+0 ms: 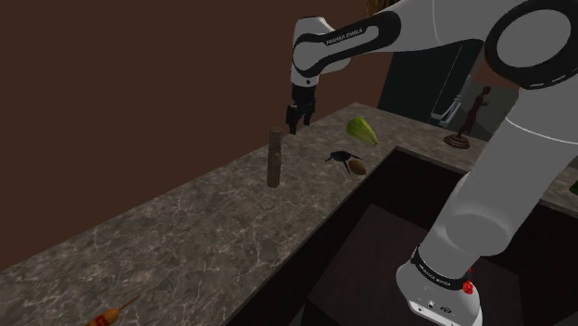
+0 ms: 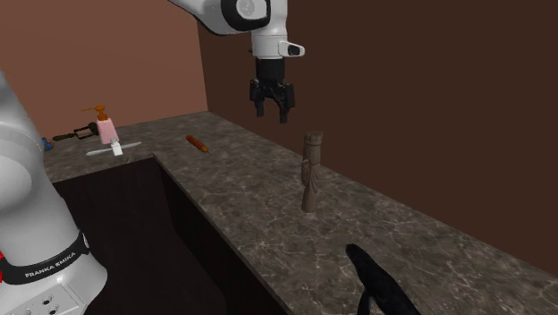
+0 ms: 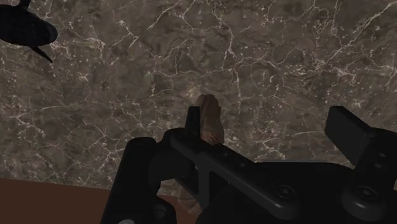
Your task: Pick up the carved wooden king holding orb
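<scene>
The carved wooden king (image 1: 274, 157) stands upright on the dark marbled countertop (image 1: 185, 222), a slim brown figure (image 2: 311, 172). My black gripper (image 1: 298, 119) hangs open in the air above the counter, higher than the king's head and a little off to one side (image 2: 271, 106). From the wrist camera I look down on the king's head (image 3: 208, 118), which sits close by one finger (image 3: 191, 119). It is outside the gap of the gripper (image 3: 267, 122). Nothing is held.
A black bird figure (image 1: 341, 157) and a green object (image 1: 362, 130) lie beyond the king. An orange-red stick (image 2: 198, 143), a pink bottle (image 2: 107, 131) and a dark statuette (image 1: 472, 111) stand farther off. A dark recess (image 1: 398, 222) borders the counter.
</scene>
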### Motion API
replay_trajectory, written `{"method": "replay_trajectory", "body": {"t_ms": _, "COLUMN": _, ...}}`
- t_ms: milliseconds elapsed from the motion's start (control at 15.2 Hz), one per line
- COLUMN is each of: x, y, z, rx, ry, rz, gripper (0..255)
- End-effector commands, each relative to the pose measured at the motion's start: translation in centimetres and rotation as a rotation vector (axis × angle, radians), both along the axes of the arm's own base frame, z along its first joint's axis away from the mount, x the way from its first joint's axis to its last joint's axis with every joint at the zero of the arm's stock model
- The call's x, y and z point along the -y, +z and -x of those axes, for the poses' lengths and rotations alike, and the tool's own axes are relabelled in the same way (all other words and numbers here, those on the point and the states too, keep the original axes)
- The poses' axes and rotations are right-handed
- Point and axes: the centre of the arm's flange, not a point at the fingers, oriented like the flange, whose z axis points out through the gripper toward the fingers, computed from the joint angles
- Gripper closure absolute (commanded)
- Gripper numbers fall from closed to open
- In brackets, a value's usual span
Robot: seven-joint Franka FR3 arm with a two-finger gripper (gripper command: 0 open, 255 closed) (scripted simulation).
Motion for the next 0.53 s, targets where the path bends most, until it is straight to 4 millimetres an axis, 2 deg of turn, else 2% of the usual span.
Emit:
{"method": "replay_trajectory", "body": {"t_ms": 0, "x": 0.8, "y": -1.1, "z": -2.2, "rx": 0.003, "ry": -0.003, "rz": -0.004, "gripper": 0}}
{"method": "replay_trajectory", "body": {"t_ms": 462, "x": 3.6, "y": -4.4, "z": -10.3, "rx": 0.011, "ry": -0.015, "rz": -0.019, "gripper": 0}}
